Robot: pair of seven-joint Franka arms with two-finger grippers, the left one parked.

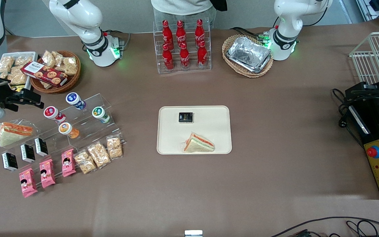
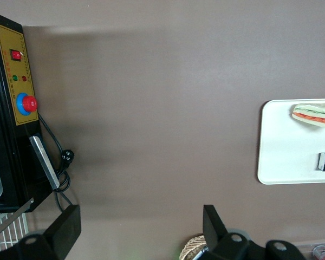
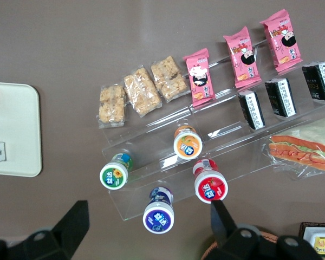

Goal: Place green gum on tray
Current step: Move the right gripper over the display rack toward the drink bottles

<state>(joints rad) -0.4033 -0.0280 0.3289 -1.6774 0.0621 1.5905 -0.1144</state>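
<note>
1. My gripper [image 3: 146, 230] hangs above the acrylic display steps [image 1: 87, 123], at the working arm's end of the table; its fingers are spread wide and hold nothing.
2. The green gum [image 1: 100, 113] [image 3: 115, 174] stands on these steps, beside the blue-lidded bottle [image 3: 158, 215].
3. The tray [image 1: 173, 144] lies at the table's middle, well apart, with a sandwich [image 1: 198, 144] on it.

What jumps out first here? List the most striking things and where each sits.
The red cola bottles stand in a clear rack farther from the front camera than the tray, which holds a sandwich and a black packet. Toward the working arm's end, the green gum sits on clear acrylic steps, with the gripper open, hovering above that end.
</note>
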